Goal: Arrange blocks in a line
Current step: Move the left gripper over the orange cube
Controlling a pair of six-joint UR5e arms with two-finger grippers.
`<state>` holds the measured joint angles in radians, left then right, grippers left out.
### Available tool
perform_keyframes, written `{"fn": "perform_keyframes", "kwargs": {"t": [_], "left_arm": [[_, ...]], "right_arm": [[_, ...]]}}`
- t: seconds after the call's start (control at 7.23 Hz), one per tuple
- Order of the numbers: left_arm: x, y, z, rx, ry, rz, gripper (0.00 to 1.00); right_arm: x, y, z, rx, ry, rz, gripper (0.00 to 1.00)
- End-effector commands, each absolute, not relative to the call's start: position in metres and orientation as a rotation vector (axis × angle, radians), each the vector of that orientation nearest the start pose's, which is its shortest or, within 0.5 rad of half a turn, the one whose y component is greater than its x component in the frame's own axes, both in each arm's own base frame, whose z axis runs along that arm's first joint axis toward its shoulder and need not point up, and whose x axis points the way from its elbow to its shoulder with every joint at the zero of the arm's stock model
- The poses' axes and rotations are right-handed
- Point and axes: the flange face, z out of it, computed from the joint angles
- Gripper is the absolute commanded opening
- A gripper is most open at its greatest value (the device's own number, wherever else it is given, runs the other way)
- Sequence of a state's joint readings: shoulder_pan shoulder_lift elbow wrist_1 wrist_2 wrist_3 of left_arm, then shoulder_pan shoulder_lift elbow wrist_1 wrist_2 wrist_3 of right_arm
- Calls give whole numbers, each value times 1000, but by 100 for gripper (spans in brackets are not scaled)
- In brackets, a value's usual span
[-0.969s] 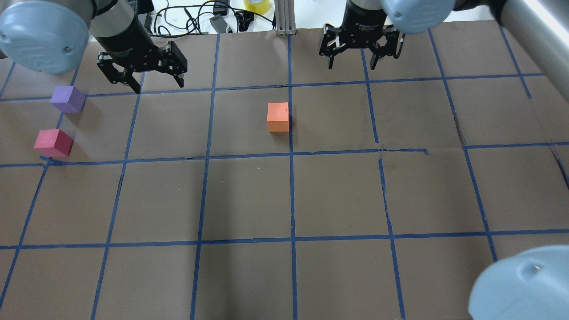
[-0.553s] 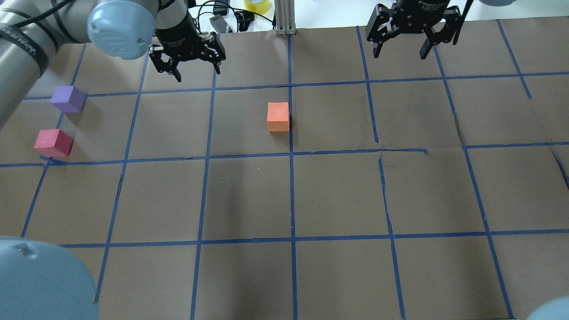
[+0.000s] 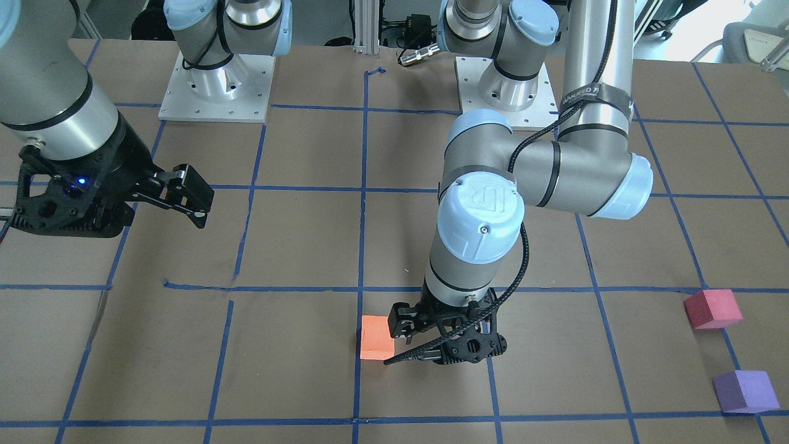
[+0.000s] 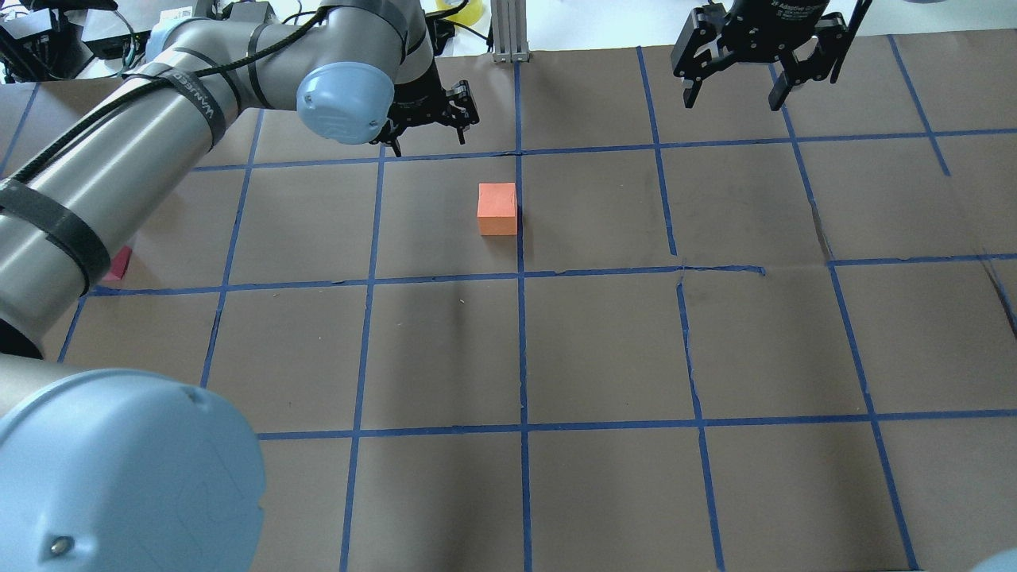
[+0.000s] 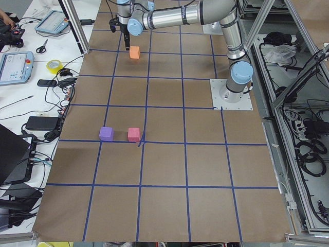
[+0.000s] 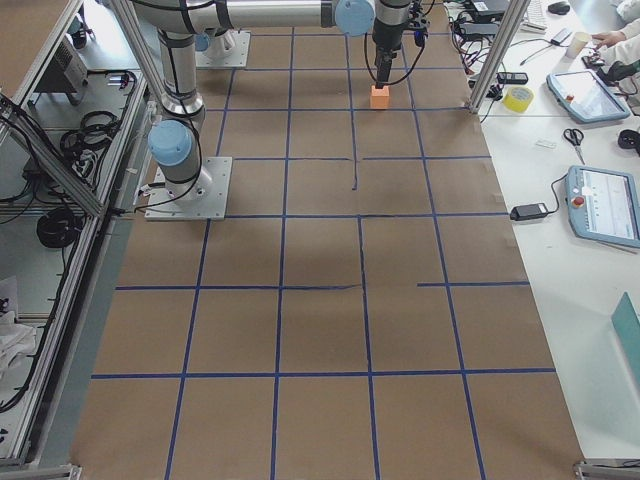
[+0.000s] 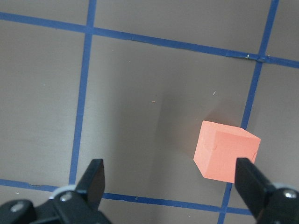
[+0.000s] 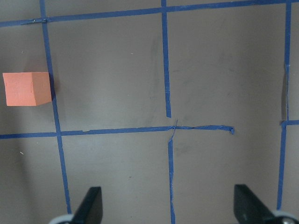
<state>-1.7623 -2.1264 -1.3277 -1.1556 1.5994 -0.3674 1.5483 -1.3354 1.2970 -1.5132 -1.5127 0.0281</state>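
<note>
The orange block (image 4: 497,208) sits near the table's middle, beside a blue tape line; it also shows in the front view (image 3: 376,337) and the left wrist view (image 7: 226,150). My left gripper (image 4: 427,131) is open and empty, hovering just beyond the block and slightly to its left. The pinkish-red block (image 3: 712,308) and the purple block (image 3: 744,391) sit side by side at the table's left end (image 5: 133,134). In the overhead view my left arm hides the purple block and most of the pinkish-red one. My right gripper (image 4: 731,91) is open and empty, high over the far right.
The brown table (image 4: 604,342) carries a blue tape grid. An aluminium post (image 4: 508,32), cables and a yellow tape roll (image 4: 461,8) lie past the far edge. The arm bases (image 3: 216,86) stand on the robot's side. Tablets lie on side benches (image 6: 605,205).
My left gripper has swept right, from beside the purple block to just beyond the orange block, and its arm now covers the two left blocks. My right gripper has moved right and back. The blocks have not moved.
</note>
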Motion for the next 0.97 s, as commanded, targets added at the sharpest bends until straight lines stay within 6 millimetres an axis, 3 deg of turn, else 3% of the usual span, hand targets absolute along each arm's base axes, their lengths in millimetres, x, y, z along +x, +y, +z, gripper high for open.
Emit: {"fn": "perform_keyframes", "kwargs": {"t": [0.0,0.42,0.55,0.83], "left_arm": [[-275,-672,289,-323,3110,-157,100],[-309,-669,262,-411,3120,-168,100],[-322,-666,247,-361,3124,-145,100],[-324,-667,228,28,3127,-108,100]], "right_arm": [[126,-592,490,81,3082,29,100],[125,-591,490,83,3071,28,100],[125,-591,490,83,3071,28,100],[125,-592,491,83,3071,24,100]]}}
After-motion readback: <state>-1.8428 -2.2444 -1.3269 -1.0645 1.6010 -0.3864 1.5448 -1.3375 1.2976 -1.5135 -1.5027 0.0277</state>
